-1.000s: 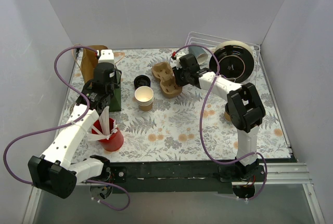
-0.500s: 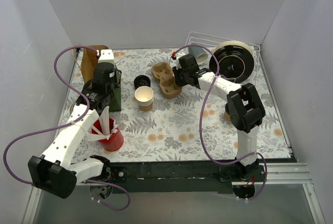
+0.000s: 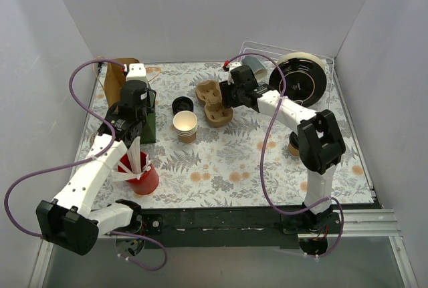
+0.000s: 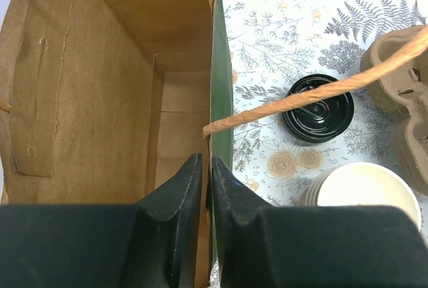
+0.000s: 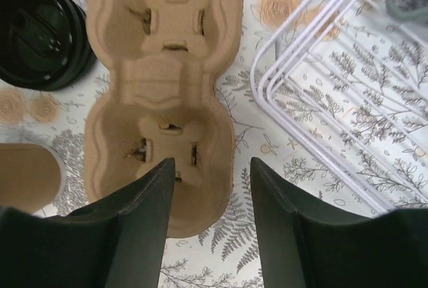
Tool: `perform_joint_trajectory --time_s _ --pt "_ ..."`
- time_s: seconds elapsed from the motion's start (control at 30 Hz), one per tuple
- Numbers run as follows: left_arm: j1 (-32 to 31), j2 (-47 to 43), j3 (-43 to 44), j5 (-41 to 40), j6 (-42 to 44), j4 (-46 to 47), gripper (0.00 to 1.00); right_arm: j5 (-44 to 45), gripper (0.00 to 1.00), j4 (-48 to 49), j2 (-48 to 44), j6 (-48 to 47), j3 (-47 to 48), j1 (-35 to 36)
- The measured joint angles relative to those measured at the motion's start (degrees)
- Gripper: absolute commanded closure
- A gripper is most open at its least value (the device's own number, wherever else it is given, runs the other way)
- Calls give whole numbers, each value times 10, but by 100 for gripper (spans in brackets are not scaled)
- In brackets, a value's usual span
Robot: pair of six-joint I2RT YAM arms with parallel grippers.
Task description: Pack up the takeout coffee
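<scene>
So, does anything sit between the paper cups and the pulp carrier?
Nothing visible. The paper cups stand just left of the pulp carrier, with an open gap between; the black lid lies behind the cups.

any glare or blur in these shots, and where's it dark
Top external: even, soft light, faint shadows. Left wrist: glare streaks on the black lid, paper bag interior shaded, left gripper close and soft. Right wrist: cup carrier sharp, right gripper slightly soft.

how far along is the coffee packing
Early. Done: the paper bag stands open, left jaws pinching its wall. In hand: right jaws hang open over the empty cup carrier. Left: the stacked paper cups have no lid on, the black lid lies beside them; nothing is packed.
</scene>
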Motion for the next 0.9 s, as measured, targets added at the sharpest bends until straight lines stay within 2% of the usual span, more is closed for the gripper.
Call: perform_joint_trajectory --time_s 0.2,0.33,0.63,0.7,0.9 --pt "0 0 -16 0 -4 17 87 1 50 1 -4 0 43 21" --pt "0 -2 -29 0 -8 23 87 0 50 26 5 -19 63 45" --pt "0 -12 -35 2 -14 32 86 -37 56 57 112 -68 140 60" --pt "0 -12 -35 4 -15 32 86 -41 61 57 131 -76 148 60" --pt "0 -12 -37 6 -15 39 85 -40 66 56 146 -89 149 61"
